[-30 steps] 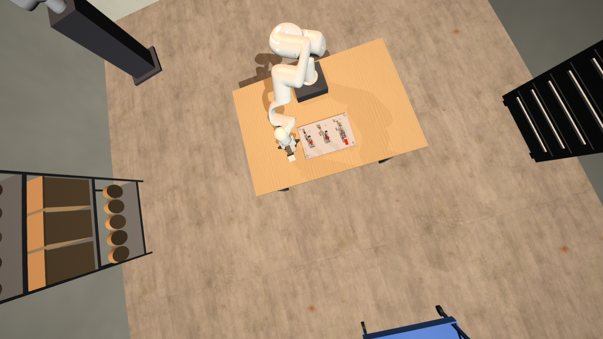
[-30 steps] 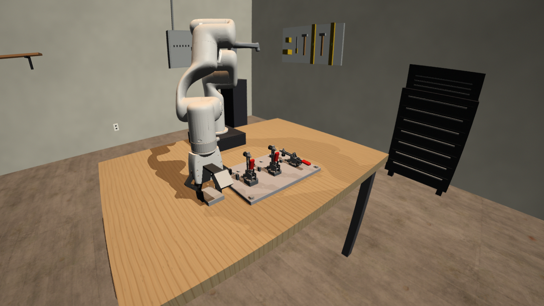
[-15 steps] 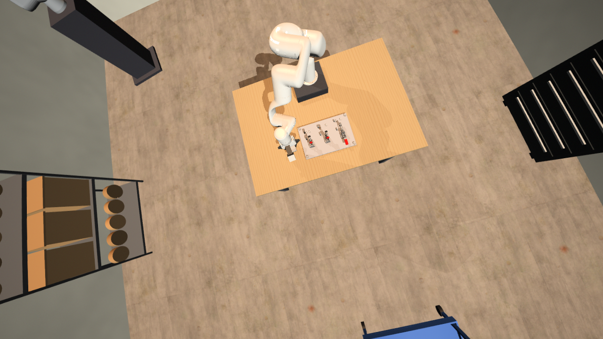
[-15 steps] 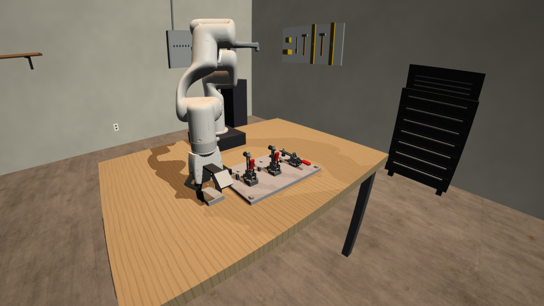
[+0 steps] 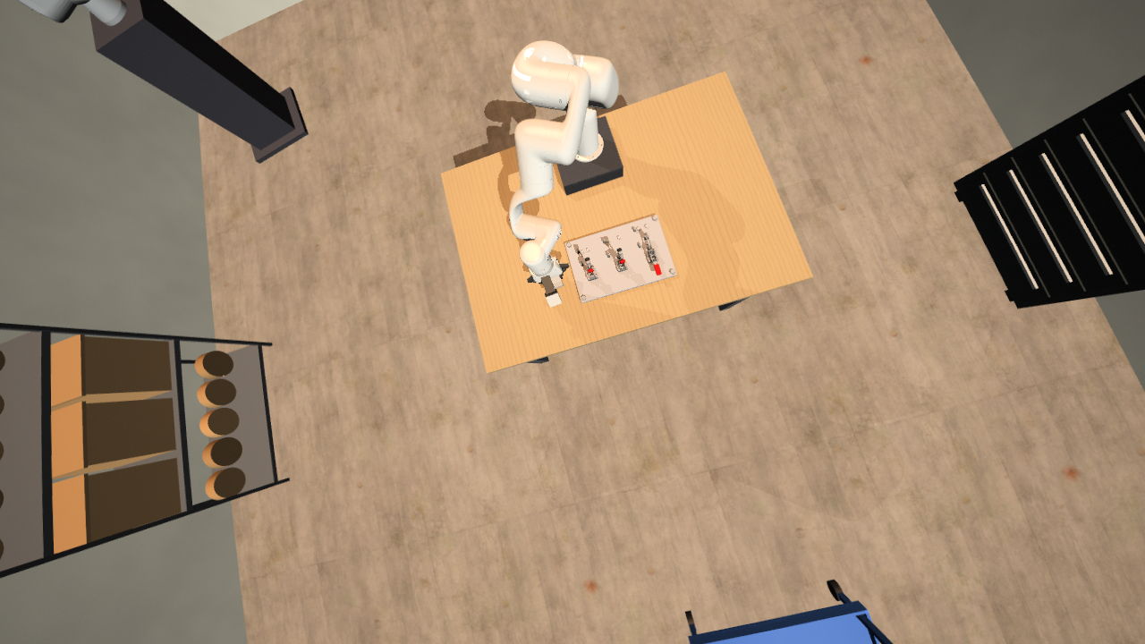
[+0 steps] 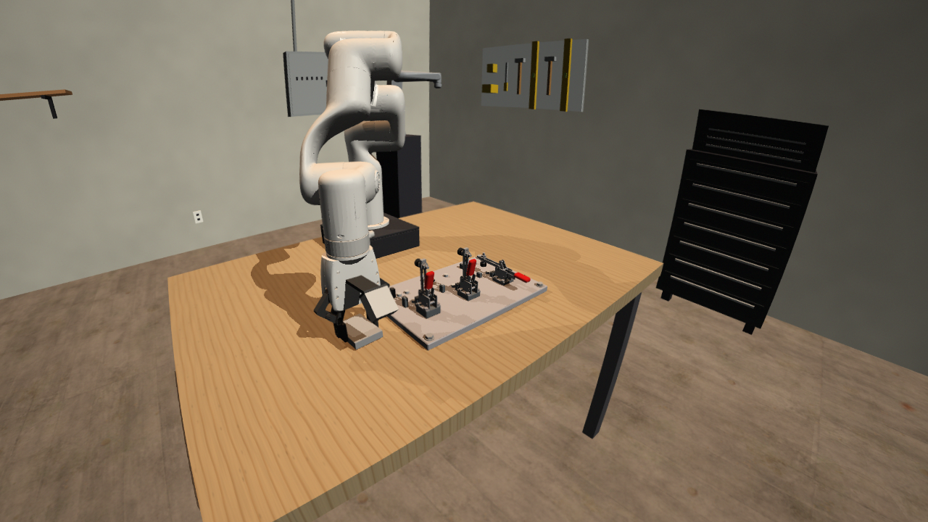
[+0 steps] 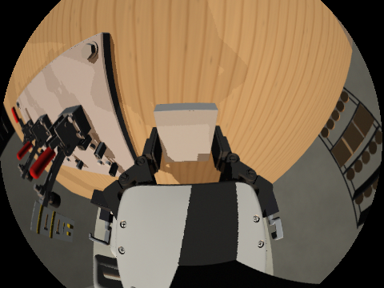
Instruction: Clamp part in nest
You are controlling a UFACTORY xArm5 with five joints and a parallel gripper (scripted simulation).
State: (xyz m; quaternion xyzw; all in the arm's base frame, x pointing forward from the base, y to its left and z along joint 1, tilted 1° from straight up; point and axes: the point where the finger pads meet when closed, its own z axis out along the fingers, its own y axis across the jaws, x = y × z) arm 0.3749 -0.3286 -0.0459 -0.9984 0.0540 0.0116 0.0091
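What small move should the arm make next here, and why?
Probably a short straight lift. The gripper is shut on the grey block, its fingers pressing both long sides, yet the block seems to rest on the table beside the fixture plate. Raising it first should clear the plate's edge before moving toward the clamps.
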